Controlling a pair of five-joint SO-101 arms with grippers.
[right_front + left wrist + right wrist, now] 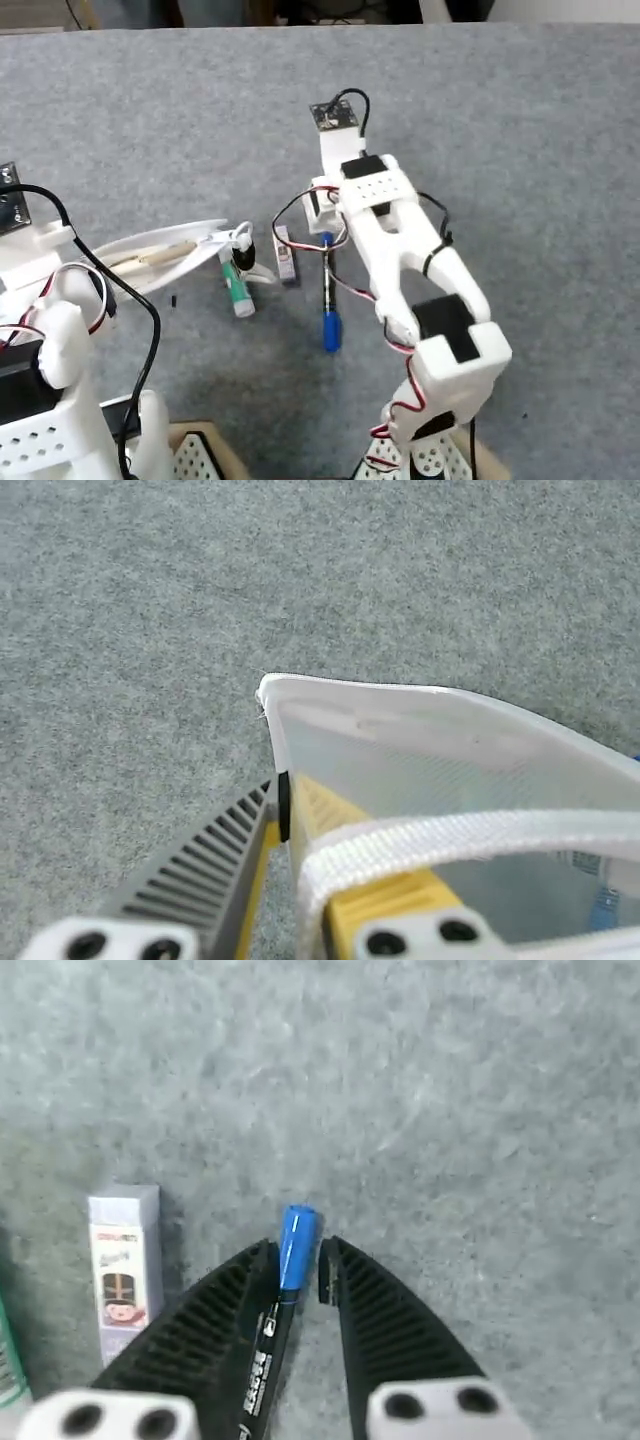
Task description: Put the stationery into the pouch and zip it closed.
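Left hand point(280, 812) clamping pouch point(430, 745) edge. Right hand point(297, 1250) straddling pen point(296, 1228), jaws slightly apart. Eraser point(286, 255) lying at pen's nine o'clock, high view.

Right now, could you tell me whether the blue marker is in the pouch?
Out: the blue marker lies on the grey table, apart from the pouch.

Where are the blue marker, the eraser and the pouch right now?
blue marker point(297, 1232), right wrist view, on its blue end.
eraser point(125, 1260), right wrist view, middle of its printed sleeve.
pouch point(440, 770), left wrist view, on its see-through side wall.
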